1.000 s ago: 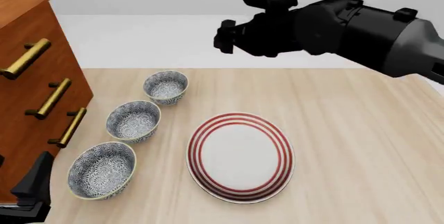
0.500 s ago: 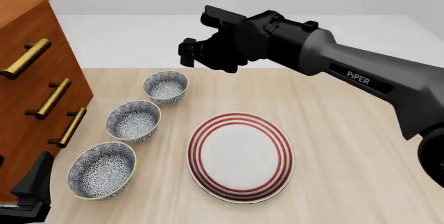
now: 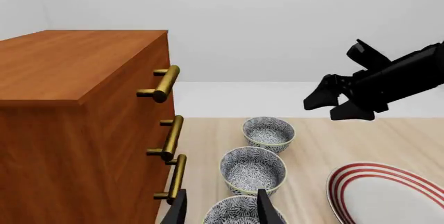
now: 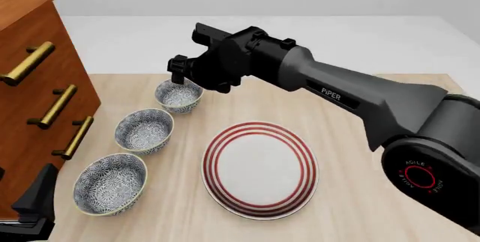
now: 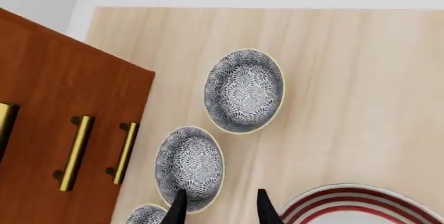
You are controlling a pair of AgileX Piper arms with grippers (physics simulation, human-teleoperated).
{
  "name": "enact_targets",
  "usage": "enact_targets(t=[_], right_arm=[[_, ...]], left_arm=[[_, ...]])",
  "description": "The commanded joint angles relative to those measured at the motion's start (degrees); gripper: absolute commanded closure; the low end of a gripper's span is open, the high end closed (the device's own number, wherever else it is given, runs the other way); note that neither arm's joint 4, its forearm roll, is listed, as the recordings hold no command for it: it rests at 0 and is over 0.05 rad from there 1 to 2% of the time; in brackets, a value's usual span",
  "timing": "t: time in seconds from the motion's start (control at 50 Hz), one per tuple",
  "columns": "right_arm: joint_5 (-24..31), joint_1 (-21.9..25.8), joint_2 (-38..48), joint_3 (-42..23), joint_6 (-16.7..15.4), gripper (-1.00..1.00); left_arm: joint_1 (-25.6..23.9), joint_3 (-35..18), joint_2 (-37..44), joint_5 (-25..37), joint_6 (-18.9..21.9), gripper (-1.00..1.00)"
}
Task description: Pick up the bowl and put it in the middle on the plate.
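The bowl (image 4: 179, 95) is sitting farthest in a row of three beside the plate (image 4: 259, 169), empty and upright. The right gripper (image 4: 197, 74) is hovering above it, its fingers (image 5: 264, 209) standing parted and empty. A middle bowl (image 4: 144, 130) and a near bowl (image 4: 110, 183) are lying along the wooden drawer cabinet (image 4: 34, 96). The left gripper (image 3: 220, 209) is showing only open tips, cut off in its wrist view.

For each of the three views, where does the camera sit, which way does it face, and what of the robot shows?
Front view: fixed, above and behind the arms, facing forward-down at three bowls and plate; right hand above the far bowl.
Left wrist view: low by the dresser, looking along the bowl row; own fingertips show.
Right wrist view: high, facing down; own fingertips show.
Shared: bowls, plate, dresser.
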Motion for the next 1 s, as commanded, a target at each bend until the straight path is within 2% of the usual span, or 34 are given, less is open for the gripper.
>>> enact_targets(t=[0.02, 0.2, 0.72, 1.0], right_arm=[[1.7, 0.8, 5.1, -5.5, 2.4, -1.00], [3.0, 0.2, 9.8, -10.0, 4.4, -1.00], [8.6, 0.9, 22.2, -24.3, 5.3, -1.00], [6.8, 2.0, 23.9, -22.7, 6.4, -1.00]], left_arm=[[0.0, 0.0, 0.0, 0.0, 0.0, -1.00], [0.0, 0.0, 0.0, 0.0, 0.0, -1.00], [0.0, 0.0, 0.0, 0.0, 0.0, -1.00], [0.0, 0.0, 0.0, 0.0, 0.0, -1.00]])
